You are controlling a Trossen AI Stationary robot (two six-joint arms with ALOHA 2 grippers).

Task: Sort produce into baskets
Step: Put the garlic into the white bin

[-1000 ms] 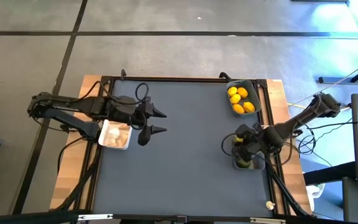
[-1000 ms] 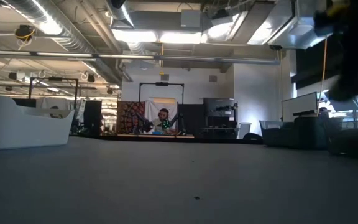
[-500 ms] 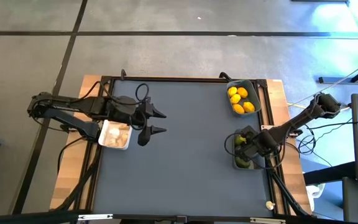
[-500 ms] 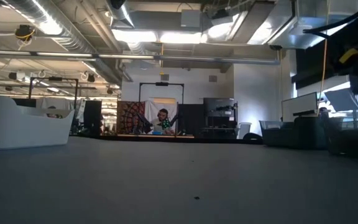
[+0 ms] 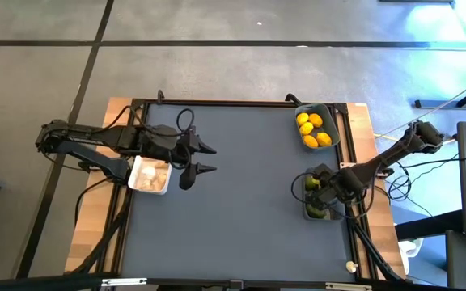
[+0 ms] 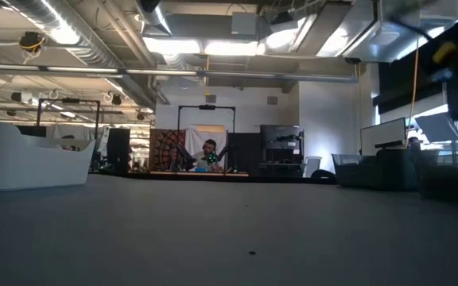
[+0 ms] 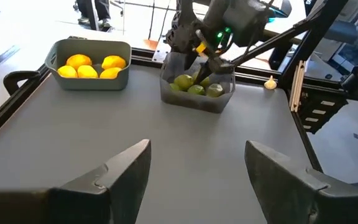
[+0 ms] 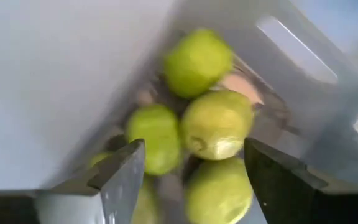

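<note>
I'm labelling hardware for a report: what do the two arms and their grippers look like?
Both arms are dark, slender and jointed. The left gripper ends in two black, pointed fingers, with a looped black cable at its wrist. The right gripper has a grey-black body with a green light, a yellow mark and black cables trailing behind. Its fingers are flat, dark blades.

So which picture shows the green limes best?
The right wrist view: the limes fill it, seen close inside their bin. The left wrist view shows them small and far off, with the right claw above. The high view gives only green specks under that arm. The low view shows none.
</note>
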